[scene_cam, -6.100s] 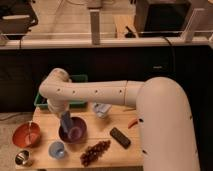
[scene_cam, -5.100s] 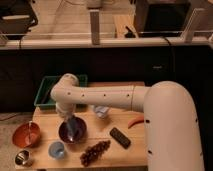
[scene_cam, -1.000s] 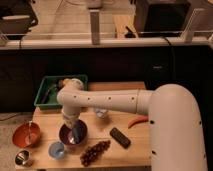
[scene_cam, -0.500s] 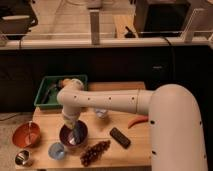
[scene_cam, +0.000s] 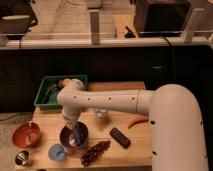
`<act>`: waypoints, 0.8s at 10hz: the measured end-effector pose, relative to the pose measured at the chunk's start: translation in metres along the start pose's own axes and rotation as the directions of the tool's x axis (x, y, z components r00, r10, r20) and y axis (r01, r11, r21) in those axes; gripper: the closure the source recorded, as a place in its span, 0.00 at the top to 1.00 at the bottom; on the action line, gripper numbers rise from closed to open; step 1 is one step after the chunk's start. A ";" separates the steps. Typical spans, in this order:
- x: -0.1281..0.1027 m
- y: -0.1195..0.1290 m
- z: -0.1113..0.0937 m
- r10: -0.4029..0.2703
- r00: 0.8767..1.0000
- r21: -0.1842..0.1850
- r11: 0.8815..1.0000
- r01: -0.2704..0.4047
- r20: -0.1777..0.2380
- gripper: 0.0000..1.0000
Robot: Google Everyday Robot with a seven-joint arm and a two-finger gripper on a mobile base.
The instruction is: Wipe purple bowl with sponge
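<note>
The purple bowl (scene_cam: 64, 136) stands on the wooden table near its front left. My gripper (scene_cam: 76, 134) reaches down from the white arm into the bowl. A small bluish piece, the sponge (scene_cam: 79, 135), sits at the gripper's tip against the bowl's shiny inside. The gripper is shut on it. The gripper hides part of the bowl's inside.
An orange-red bowl (scene_cam: 25, 135) is at the left, with a metal cup (scene_cam: 21, 158) and a light-blue cup (scene_cam: 56, 151) in front. Grapes (scene_cam: 95, 152), a black bar (scene_cam: 120, 137) and a red chili (scene_cam: 137, 121) lie to the right. A green tray (scene_cam: 49, 93) is behind.
Over the last six seconds the gripper has shifted a little to the right and lower inside the purple bowl. In the last second it has moved slowly.
</note>
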 end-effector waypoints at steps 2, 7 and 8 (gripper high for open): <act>0.008 -0.002 -0.017 -0.016 0.999 -0.035 0.999 0.015 -0.029 0.00; 0.030 -0.010 -0.028 -0.095 0.991 -0.073 0.993 0.088 -0.090 0.00; 0.031 -0.010 -0.026 -0.105 0.990 -0.073 0.993 0.098 -0.099 0.00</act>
